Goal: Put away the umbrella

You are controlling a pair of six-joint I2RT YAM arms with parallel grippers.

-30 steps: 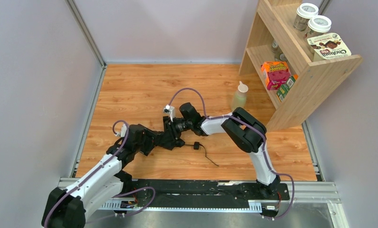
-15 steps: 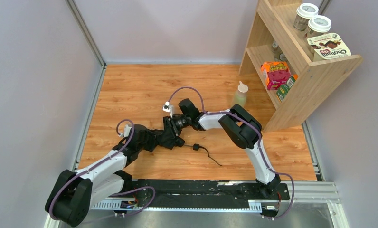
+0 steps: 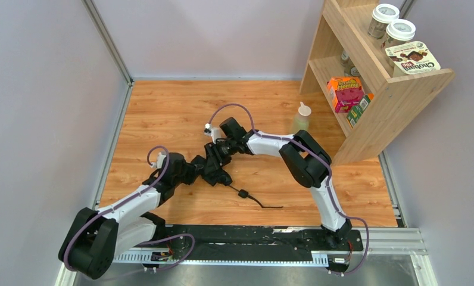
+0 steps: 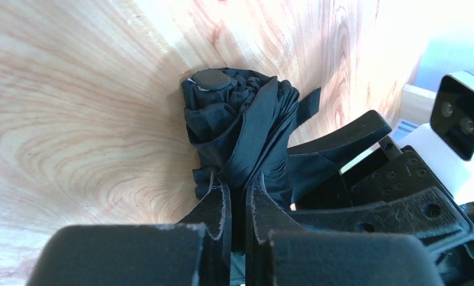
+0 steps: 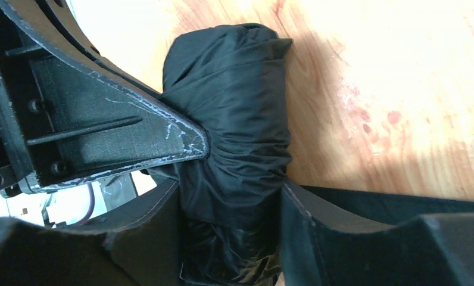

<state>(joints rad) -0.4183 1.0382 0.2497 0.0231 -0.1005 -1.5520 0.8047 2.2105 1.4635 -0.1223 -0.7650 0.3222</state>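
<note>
A wooden tabletop point(image 3: 175, 107) seen from above, with two robot arms meeting near its middle over a black folded umbrella point(image 3: 215, 170). The umbrella lies bundled on the wood between the two grippers, and a thin black strap with a small knob point(image 3: 243, 193) trails from it toward the near edge.

The left gripper point(image 4: 237, 205) reaches in from the lower left. In its wrist view the jaws are pinched almost together, with a fold of the umbrella's canopy point(image 4: 240, 128) caught between them. A round black cap point(image 4: 211, 78) shows at the far end of the bundle.

The right gripper point(image 5: 231, 196) comes in from the upper right. Its jaws stand about half apart on either side of the gathered fabric point(image 5: 234, 119), touching it on both sides.

At the far right stands a wooden shelf unit point(image 3: 395, 89). Its top holds two lidded jars point(image 3: 390, 24) and a chocolate snack box point(image 3: 414, 58). The shelf below holds an orange-and-pink box point(image 3: 345, 92). A pale squeeze bottle point(image 3: 301, 121) stands on the tabletop just beside the shelf.
</note>
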